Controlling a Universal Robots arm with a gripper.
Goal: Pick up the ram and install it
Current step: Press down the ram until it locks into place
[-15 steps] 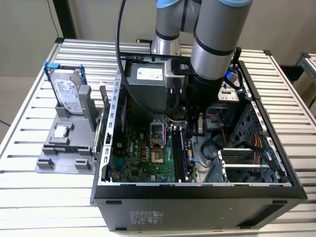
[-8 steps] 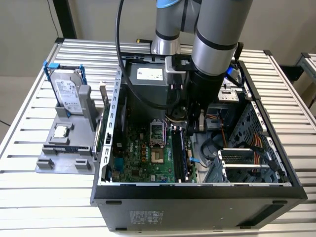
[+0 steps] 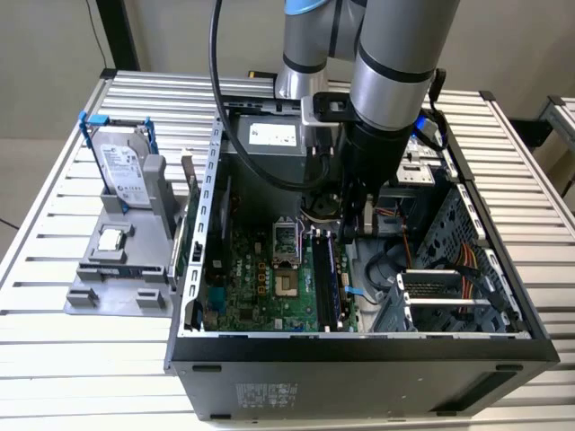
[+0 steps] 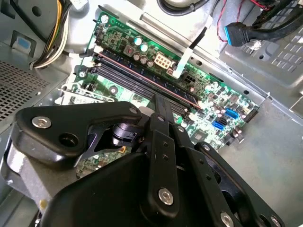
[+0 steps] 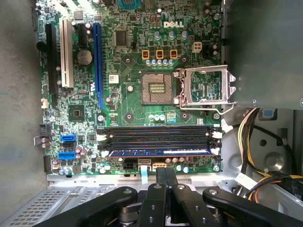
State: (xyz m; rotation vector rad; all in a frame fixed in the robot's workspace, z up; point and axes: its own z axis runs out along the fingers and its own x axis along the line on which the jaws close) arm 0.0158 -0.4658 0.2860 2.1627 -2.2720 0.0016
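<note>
The ram [image 5: 158,152] is a long, thin, blue-edged stick seated flat in one of the black memory slots, below the open processor socket in the first wrist view. In the exterior view it [image 3: 327,274] stands edgewise right of frame centre.

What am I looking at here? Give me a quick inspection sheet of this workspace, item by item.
Surface: slatted metal table carrying an open computer case.
Job's things: ram sits in the memory slot nearest the board's edge.
Clutter: hard drive standing upright and processor lying flat on a grey holder, at the exterior view's left. The processor socket is open and empty.
Grippers: claw shut, holding nothing, inside the case close to the ram slots.
Cables: black cable looping down from the arm; yellow and red wires in the case.
Surroundings: plain wall; another table at the exterior view's right.
</note>
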